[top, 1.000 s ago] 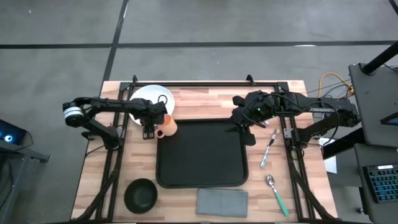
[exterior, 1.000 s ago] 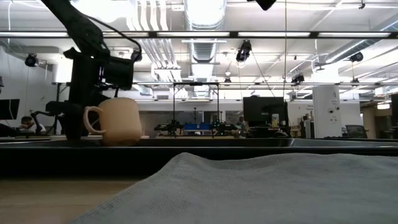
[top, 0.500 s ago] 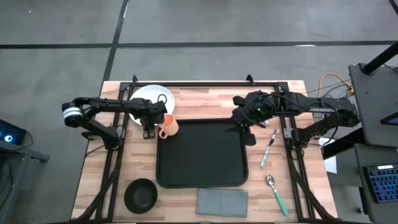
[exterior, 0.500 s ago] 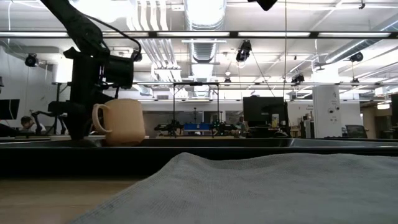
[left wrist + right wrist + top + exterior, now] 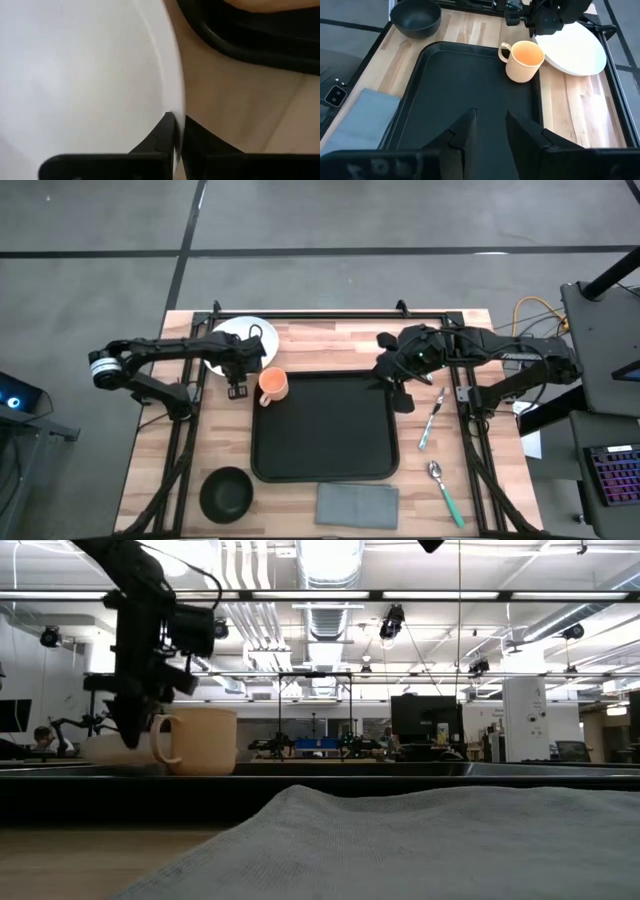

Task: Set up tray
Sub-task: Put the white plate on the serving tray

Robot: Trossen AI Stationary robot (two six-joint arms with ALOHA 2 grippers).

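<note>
Open room lies mostly inside the tray, the large black one at the middle of the table; its floor is bare save for the far left corner, where one orange mug stands upright just inside the rim, handle turned toward the left edge. A strip of bare wood runs along the table's far side between the tray's rim and the black rail.

One white plate sits off the tray's far left corner, with its edge near the mug. The left gripper is at that plate's near edge, just beside the mug; in the left wrist view its fingers stand nearly together with the plate's rim between them, so it is clamped on the plate. The right gripper hangs over the tray's far right corner, its fingers apart and holding nothing.

Right of the tray, two pieces of cutlery lie on the wood: one knife beside the right rim and one spoon with a green handle nearer the front. One dark bowl sits off the near left corner, and one grey folded napkin lies just in front of the tray's near edge, filling the low view's foreground.
</note>
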